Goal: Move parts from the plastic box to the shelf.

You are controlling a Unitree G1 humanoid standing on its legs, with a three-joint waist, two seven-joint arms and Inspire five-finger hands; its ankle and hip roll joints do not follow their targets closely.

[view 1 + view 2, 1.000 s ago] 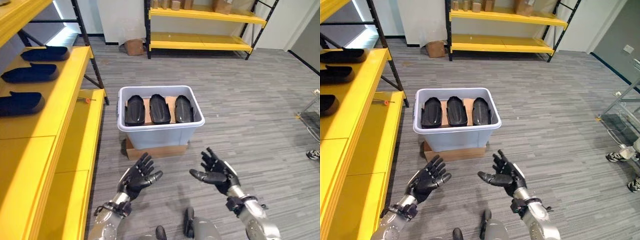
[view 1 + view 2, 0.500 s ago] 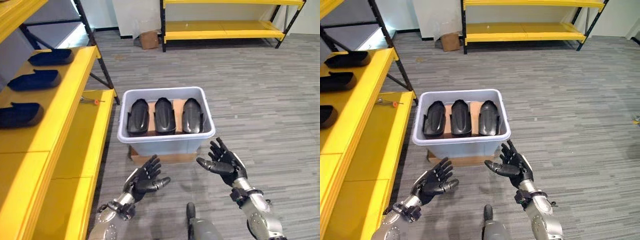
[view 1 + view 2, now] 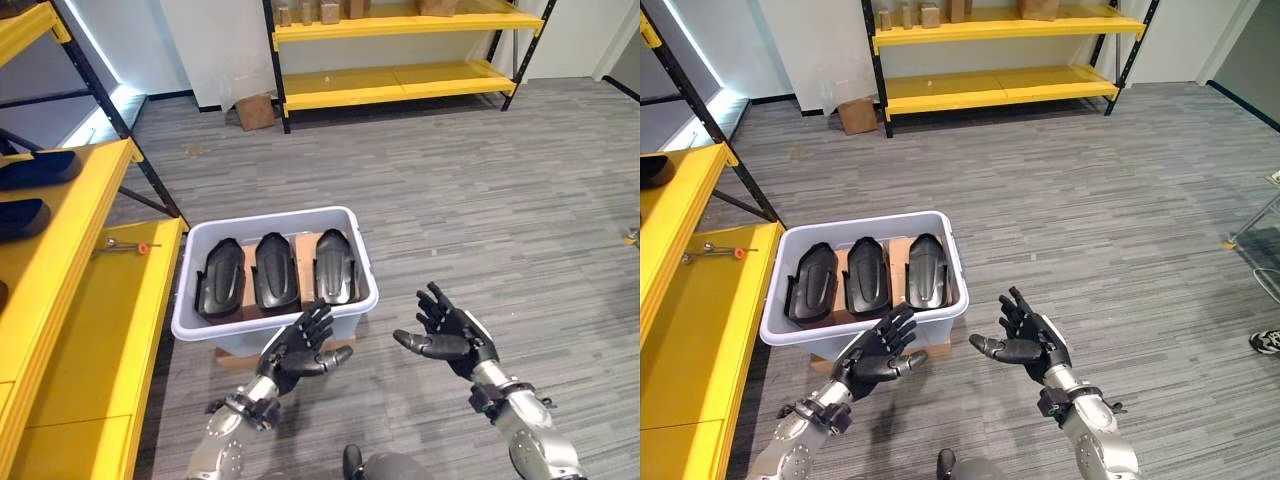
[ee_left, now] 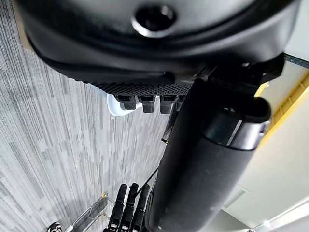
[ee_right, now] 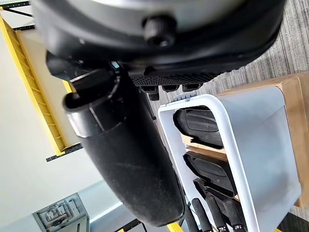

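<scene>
Parts [image 3: 277, 272], three black moulded shells, lie side by side in the plastic box [image 3: 200, 329], which sits on a cardboard base [image 3: 820, 361] on the grey floor. I have my left hand [image 3: 300, 349] just in front of the box's near wall, fingers spread and holding nothing. My right hand [image 3: 448, 331] hovers to the right of the box, apart from it, palm turned inward, fingers loosely splayed and likewise empty. On my left runs the yellow shelf [image 3: 70, 320]; dark shapes [image 3: 30, 190] on its upper level are probably more parts, though I can't be sure.
</scene>
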